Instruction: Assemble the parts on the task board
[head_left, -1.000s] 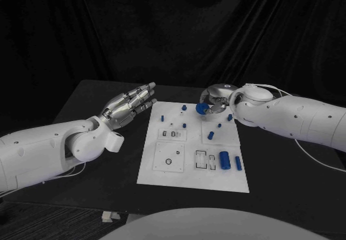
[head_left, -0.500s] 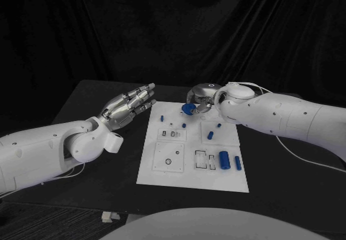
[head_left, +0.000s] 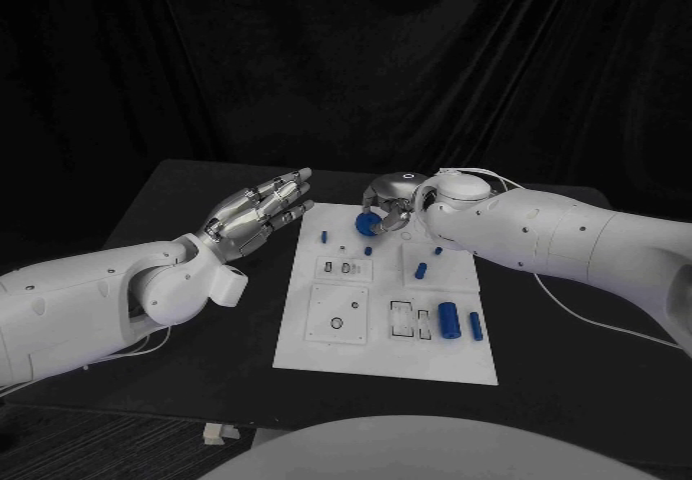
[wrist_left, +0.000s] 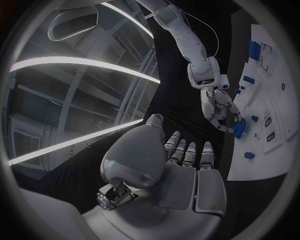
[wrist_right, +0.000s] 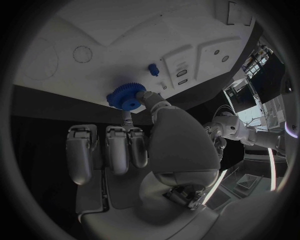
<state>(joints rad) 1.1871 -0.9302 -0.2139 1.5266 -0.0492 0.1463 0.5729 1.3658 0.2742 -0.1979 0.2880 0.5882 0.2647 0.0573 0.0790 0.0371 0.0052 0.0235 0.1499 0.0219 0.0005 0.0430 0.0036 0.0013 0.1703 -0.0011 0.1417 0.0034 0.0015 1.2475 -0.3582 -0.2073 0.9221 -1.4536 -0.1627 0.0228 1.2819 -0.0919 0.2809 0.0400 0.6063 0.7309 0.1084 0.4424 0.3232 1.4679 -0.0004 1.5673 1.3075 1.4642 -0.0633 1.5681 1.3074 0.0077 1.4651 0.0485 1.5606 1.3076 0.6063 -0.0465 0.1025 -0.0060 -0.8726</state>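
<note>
The white task board (head_left: 346, 350) lies in the middle of the black table. My right hand (head_left: 392, 200) hangs over the board's far edge and pinches a blue gear (head_left: 369, 223) between thumb and finger; the same gear (wrist_right: 126, 96) shows toothed with a centre hole, close above the board (wrist_right: 94, 30). From the left wrist the gear (wrist_left: 239, 129) shows in the right hand (wrist_left: 219, 105). My left hand (head_left: 260, 212) hovers left of the board, fingers stretched flat and holding nothing. Small blue pegs (head_left: 420, 269) stand on the board, and a blue cylinder (head_left: 449, 320) lies near its right side.
Rectangular slots (head_left: 345, 267) and a ring recess (head_left: 336, 323) mark the board's left column. A slim blue bar (head_left: 476, 327) lies beside the cylinder. Black table surface (head_left: 188, 300) spreads around the board, with dark curtain behind.
My right hand has carried the blue gear leftward along the board's far edge, from above the right column toward the centre. The left hand has stayed still.
</note>
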